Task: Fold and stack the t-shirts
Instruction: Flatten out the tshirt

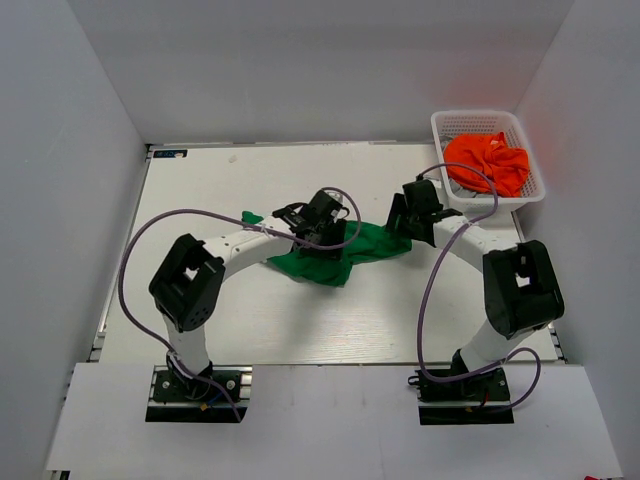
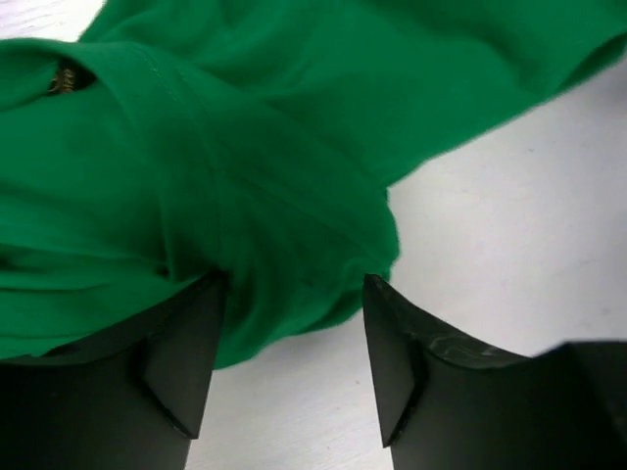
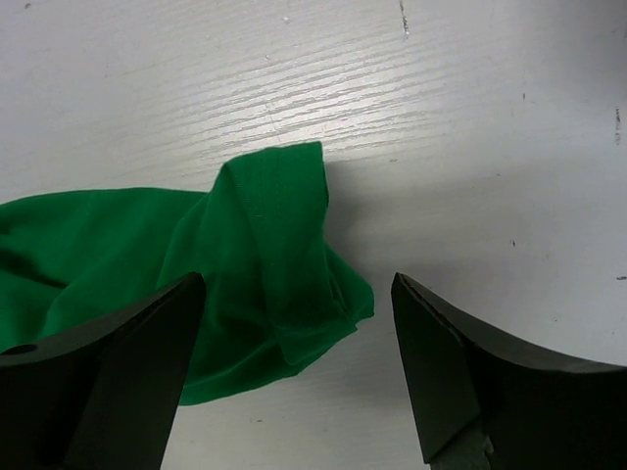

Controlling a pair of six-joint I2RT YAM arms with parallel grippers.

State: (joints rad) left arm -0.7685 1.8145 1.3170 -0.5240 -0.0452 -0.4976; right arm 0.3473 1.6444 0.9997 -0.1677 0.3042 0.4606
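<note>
A deep green t-shirt (image 1: pixel 325 262) lies crumpled on the middle of the white table (image 1: pixel 250 320), with one bit showing left of the left arm. My left gripper (image 1: pixel 312 235) is low over its middle. In the left wrist view it (image 2: pixel 294 294) stands open, a bulging fold of the green t-shirt (image 2: pixel 245 176) reaching between the fingertips. My right gripper (image 1: pixel 398 232) is at the shirt's right end. In the right wrist view it (image 3: pixel 299 294) is open above a bunched corner of the green t-shirt (image 3: pixel 265 264), holding nothing. A bright orange t-shirt (image 1: pixel 488 160) sits bunched in the basket.
The white lattice basket (image 1: pixel 440 135) stands at the table's back right corner, close behind the right arm. White walls enclose the table on three sides. Purple cables loop from both arms over the table.
</note>
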